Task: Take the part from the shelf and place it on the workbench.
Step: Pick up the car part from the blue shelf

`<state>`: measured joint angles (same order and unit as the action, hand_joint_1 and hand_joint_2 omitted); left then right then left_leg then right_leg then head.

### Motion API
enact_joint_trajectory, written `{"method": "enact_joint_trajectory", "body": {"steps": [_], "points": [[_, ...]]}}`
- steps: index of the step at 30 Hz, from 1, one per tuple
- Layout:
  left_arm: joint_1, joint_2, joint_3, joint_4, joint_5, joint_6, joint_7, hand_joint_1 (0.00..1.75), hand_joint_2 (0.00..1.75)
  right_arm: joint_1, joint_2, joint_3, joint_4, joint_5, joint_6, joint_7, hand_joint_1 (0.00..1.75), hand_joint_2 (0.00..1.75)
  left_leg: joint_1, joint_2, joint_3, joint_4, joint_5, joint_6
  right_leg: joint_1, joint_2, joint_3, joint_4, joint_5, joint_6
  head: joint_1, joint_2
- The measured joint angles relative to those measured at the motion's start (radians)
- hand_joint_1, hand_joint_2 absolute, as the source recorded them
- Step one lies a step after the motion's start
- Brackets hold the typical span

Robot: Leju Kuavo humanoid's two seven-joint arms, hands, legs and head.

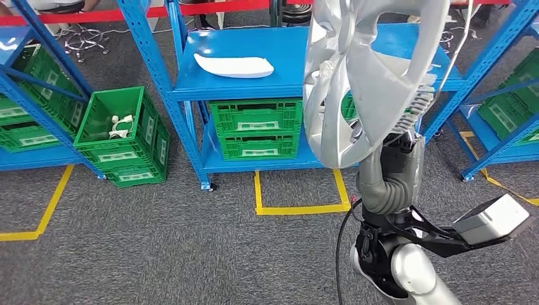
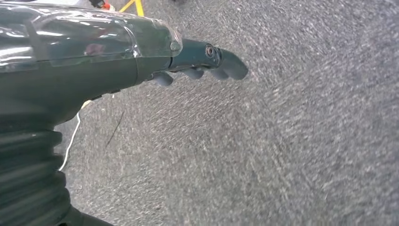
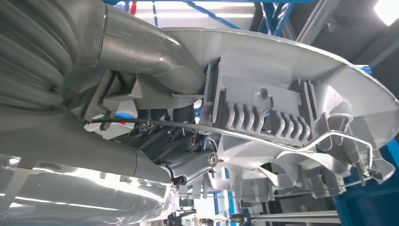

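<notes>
Head view. The right hand point(image 1: 407, 105) holds up a large silver wheel cover point(image 1: 362, 76), lifted clear of the blue shelf point(image 1: 254, 57) and raised close to the camera. The cover stands nearly on edge, its bulk above and to the inner side of the hand, which grips it at the lower rim. A white curved part point(image 1: 234, 65) lies on the shelf top, well apart from the cover. Green crates point(image 1: 255, 127) sit on the lower shelf level; another green crate point(image 1: 121, 136) stands on the floor beside the rack. No counter is in sight here, so the carry is likely not far along.

Risk, as judged: the cover is wide, held at one edge, and blocks much of the forward view. A turn near the rack could clip a blue upright; the off-centre load could twist in the grasp and slip.

Left wrist view. The left hand point(image 2: 202, 61) hangs over grey carpet, fingers loosely curled, holding nothing.

Right wrist view. The ribbed back of the wheel cover point(image 3: 282, 108) sits tight against the hand; the thumb point(image 3: 155, 61) presses on one side and darker fingers point(image 3: 188, 162) close from the other, with a thin wire clip running across. The hold looks firm but narrow.
</notes>
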<state>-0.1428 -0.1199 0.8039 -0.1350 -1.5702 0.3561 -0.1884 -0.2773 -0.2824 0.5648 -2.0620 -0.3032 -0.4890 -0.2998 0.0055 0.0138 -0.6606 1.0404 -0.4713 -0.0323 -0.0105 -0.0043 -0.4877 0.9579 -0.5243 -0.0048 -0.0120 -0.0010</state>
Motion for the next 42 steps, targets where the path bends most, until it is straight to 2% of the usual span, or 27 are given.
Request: {"method": "enact_joint_trajectory", "body": {"steps": [2, 3, 4, 6, 8, 10, 12, 14, 15, 18, 19, 20, 21, 22, 24, 26, 27, 29, 30, 31, 33, 34, 35, 37, 39, 41, 42], "points": [[0.000, 0.000, -0.005, 0.000, 0.000, 0.000, 0.000, 0.00, 1.75, 0.000, 0.003, 0.004, 0.006, 0.002, 0.000, 0.000, 1.75, 1.75, 0.002, -0.008, -0.034, 0.114, -0.101, -0.005, 0.005, -0.004, -0.024, 0.003, 0.018, -0.015, -0.011, 0.000], [0.000, 0.000, -0.007, 0.000, 0.000, 0.000, 0.000, 0.00, 1.75, 0.000, 0.004, 0.006, 0.009, 0.002, 0.000, 0.000, 1.75, 1.75, 0.002, -0.011, -0.049, 0.181, -0.141, -0.005, 0.010, -0.006, -0.036, 0.006, 0.026, -0.020, -0.014, 0.000], [0.000, 0.000, -0.008, 0.000, 0.000, 0.000, 0.000, 0.00, 1.75, 0.000, 0.005, 0.009, 0.012, 0.002, 0.000, 0.000, 1.75, 1.75, 0.002, -0.013, -0.055, 0.234, -0.160, -0.004, 0.015, -0.007, -0.051, 0.011, 0.034, -0.023, -0.016, 0.000], [0.000, 0.000, -0.010, 0.000, 0.000, -0.001, 0.001, 0.00, 1.75, 0.000, 0.005, 0.014, 0.017, 0.002, 0.000, 0.000, 1.75, 1.75, -0.004, -0.015, -0.023, 0.247, -0.134, 0.007, 0.026, -0.008, -0.080, 0.023, 0.047, -0.027, -0.017, 0.000], [-0.001, 0.002, -0.013, 0.000, 0.000, 0.000, 0.001, 0.00, 1.75, 0.000, 0.005, 0.019, 0.021, 0.002, 0.001, 0.000, 1.75, 1.75, -0.017, -0.020, 0.072, 0.135, -0.087, 0.031, 0.034, -0.009, -0.103, 0.033, 0.059, -0.028, -0.018, 0.000], [-0.002, 0.005, -0.017, -0.002, 0.000, 0.000, 0.001, 0.00, 1.75, -0.001, 0.005, 0.023, 0.023, 0.002, 0.001, 0.000, 1.75, 1.75, -0.030, -0.021, 0.162, 0.002, -0.080, 0.054, 0.038, -0.011, -0.115, 0.038, 0.071, -0.025, -0.017, 0.000], [-0.002, 0.007, -0.023, -0.002, 0.000, 0.000, 0.003, 0.00, 1.75, -0.002, 0.005, 0.027, 0.025, 0.001, 0.002, 0.000, 1.75, 1.75, -0.036, -0.018, 0.189, -0.053, -0.082, 0.063, 0.036, -0.013, -0.123, 0.038, 0.088, -0.019, -0.017, 0.000], [-0.001, 0.006, -0.030, -0.002, 0.000, -0.001, 0.006, 0.00, 1.75, -0.004, 0.005, 0.031, 0.026, -0.001, 0.006, -0.001, 1.75, 1.75, -0.029, -0.018, 0.185, -0.074, -0.065, 0.066, 0.034, -0.011, -0.135, 0.043, 0.085, -0.010, -0.021, 0.000], [-0.001, 0.006, -0.032, -0.002, 0.000, -0.001, 0.006, 0.00, 1.75, -0.005, 0.005, 0.033, 0.026, -0.002, 0.009, -0.001, 1.75, 1.75, -0.024, -0.018, 0.179, -0.082, -0.054, 0.069, 0.033, -0.007, -0.144, 0.063, 0.059, -0.002, -0.020, 0.000], [-0.003, 0.006, -0.037, -0.002, 0.000, -0.002, 0.006, 0.00, 1.75, -0.007, 0.005, 0.037, 0.032, -0.007, 0.017, -0.004, 1.75, 1.75, -0.017, -0.015, 0.142, -0.087, -0.023, 0.071, 0.017, 0.000, -0.178, 0.226, -0.078, 0.024, -0.011, 0.000], [-0.003, 0.005, -0.039, -0.002, 0.000, -0.002, 0.007, 0.00, 1.75, -0.007, 0.005, 0.038, 0.033, -0.009, 0.019, -0.004, 1.75, 1.75, -0.015, -0.013, 0.127, -0.084, -0.012, 0.068, 0.010, 0.000, -0.182, 0.283, -0.102, 0.032, -0.010, 0.000], [-0.003, 0.005, -0.040, -0.002, 0.000, -0.002, 0.007, 0.00, 1.75, -0.007, 0.005, 0.038, 0.034, -0.010, 0.020, -0.004, 1.75, 1.75, -0.012, -0.011, 0.112, -0.081, -0.002, 0.064, 0.003, 0.000, -0.177, 0.317, -0.103, 0.039, -0.010, 0.000], [-0.003, 0.005, -0.040, -0.002, 0.000, -0.002, 0.007, 0.00, 1.75, -0.007, 0.005, 0.038, 0.034, -0.011, 0.020, -0.004, 1.75, 1.75, -0.008, -0.009, 0.095, -0.075, 0.006, 0.059, -0.003, 0.000, -0.158, 0.317, -0.082, 0.046, -0.010, 0.000], [-0.003, 0.005, -0.041, -0.002, 0.000, -0.003, 0.008, 0.00, 1.75, -0.007, 0.005, 0.038, 0.034, -0.011, 0.021, -0.004, 1.75, 1.75, -0.004, -0.007, 0.078, -0.068, 0.014, 0.053, -0.009, 0.000, -0.126, 0.283, -0.051, 0.053, -0.009, 0.000], [-0.003, 0.005, -0.045, -0.002, 0.000, -0.003, 0.009, 0.00, 1.75, -0.009, 0.006, 0.038, 0.034, -0.013, 0.021, -0.004, 1.75, 1.75, 0.002, -0.003, 0.047, -0.049, 0.027, 0.039, -0.020, 0.003, -0.030, 0.142, -0.016, 0.065, -0.005, 0.000], [-0.004, 0.005, -0.051, -0.003, 0.000, -0.003, 0.010, 0.00, 1.75, -0.012, 0.006, 0.038, 0.034, -0.015, 0.021, -0.004, 1.75, 1.75, 0.002, 0.001, 0.024, -0.036, 0.043, 0.024, -0.020, 0.009, 0.033, 0.030, -0.028, 0.058, 0.000, 0.000], [-0.003, 0.005, -0.053, -0.003, 0.000, -0.003, 0.010, 0.00, 1.75, -0.013, 0.006, 0.038, 0.034, -0.017, 0.021, -0.004, 1.75, 1.75, 0.003, 0.003, 0.016, -0.035, 0.053, 0.017, -0.016, 0.011, 0.037, 0.010, -0.033, 0.047, 0.002, 0.000], [0.000, 0.005, -0.056, -0.002, 0.000, -0.004, 0.010, 0.00, 1.75, -0.012, 0.005, 0.038, 0.035, -0.021, 0.021, -0.004, 1.75, 1.75, 0.007, 0.004, 0.000, -0.032, 0.061, 0.004, -0.013, 0.008, 0.012, 0.012, -0.020, 0.023, -0.001, 0.000], [0.001, 0.004, -0.057, -0.002, 0.000, -0.004, 0.011, 0.00, 1.75, -0.011, 0.005, 0.038, 0.036, -0.023, 0.020, -0.004, 1.75, 1.75, 0.009, 0.003, -0.011, -0.017, 0.037, -0.001, -0.012, 0.006, -0.003, 0.013, -0.009, 0.011, -0.003, 0.000], [0.003, 0.004, -0.057, -0.001, 0.000, -0.004, 0.011, 0.00, 1.75, -0.010, 0.005, 0.038, 0.036, -0.025, 0.020, -0.004, 1.75, 1.75, 0.010, 0.000, -0.024, 0.016, -0.006, -0.004, -0.012, 0.003, -0.018, 0.013, 0.004, 0.002, -0.007, 0.000], [0.004, 0.002, -0.059, -0.001, 0.000, -0.005, 0.011, 0.00, 1.75, -0.009, 0.006, 0.038, 0.037, -0.027, 0.019, -0.004, 1.75, 1.75, 0.012, -0.009, -0.051, 0.134, -0.116, -0.008, -0.006, -0.001, -0.047, 0.015, 0.028, -0.009, -0.015, 0.000], [0.004, 0.001, -0.060, -0.001, 0.000, -0.005, 0.011, 0.00, 1.75, -0.008, 0.005, 0.038, 0.038, -0.028, 0.019, -0.004, 1.75, 1.75, 0.011, -0.012, -0.059, 0.198, -0.150, -0.008, -0.002, -0.003, -0.063, 0.017, 0.040, -0.012, -0.018, 0.000], [0.004, 0.001, -0.062, -0.001, 0.000, -0.005, 0.011, 0.00, 1.75, -0.008, 0.005, 0.038, 0.039, -0.029, 0.019, -0.004, 1.75, 1.75, 0.010, -0.014, -0.057, 0.244, -0.158, -0.006, 0.003, -0.005, -0.080, 0.019, 0.052, -0.013, -0.019, 0.000], [0.004, 0.000, -0.064, -0.001, 0.000, -0.005, 0.013, 0.00, 1.75, -0.006, 0.005, 0.038, 0.040, -0.030, 0.019, -0.004, 1.75, 1.75, 0.006, -0.015, -0.010, 0.246, -0.114, 0.003, 0.010, -0.007, -0.114, 0.028, 0.073, -0.014, -0.021, 0.000], [0.003, 0.000, -0.066, -0.001, 0.000, -0.005, 0.014, 0.00, 1.75, -0.006, 0.006, 0.038, 0.040, -0.031, 0.019, -0.003, 1.75, 1.75, -0.003, -0.017, 0.098, 0.130, -0.080, 0.021, 0.015, -0.008, -0.141, 0.035, 0.091, -0.012, -0.021, 0.000], [-0.001, 0.000, -0.072, -0.003, 0.000, -0.005, 0.014, 0.00, 1.75, -0.007, 0.006, 0.038, 0.039, -0.031, 0.018, -0.002, 1.75, 1.75, -0.013, -0.020, 0.205, -0.015, -0.100, 0.036, 0.018, -0.009, -0.154, 0.039, 0.110, -0.006, -0.022, 0.000], [-0.003, 0.000, -0.074, -0.003, 0.000, -0.005, 0.014, 0.00, 1.75, -0.008, 0.006, 0.037, 0.039, -0.032, 0.017, -0.001, 1.75, 1.75, -0.016, -0.021, 0.232, -0.060, -0.112, 0.041, 0.018, -0.011, -0.158, 0.039, 0.121, -0.002, -0.022, 0.000]]}}
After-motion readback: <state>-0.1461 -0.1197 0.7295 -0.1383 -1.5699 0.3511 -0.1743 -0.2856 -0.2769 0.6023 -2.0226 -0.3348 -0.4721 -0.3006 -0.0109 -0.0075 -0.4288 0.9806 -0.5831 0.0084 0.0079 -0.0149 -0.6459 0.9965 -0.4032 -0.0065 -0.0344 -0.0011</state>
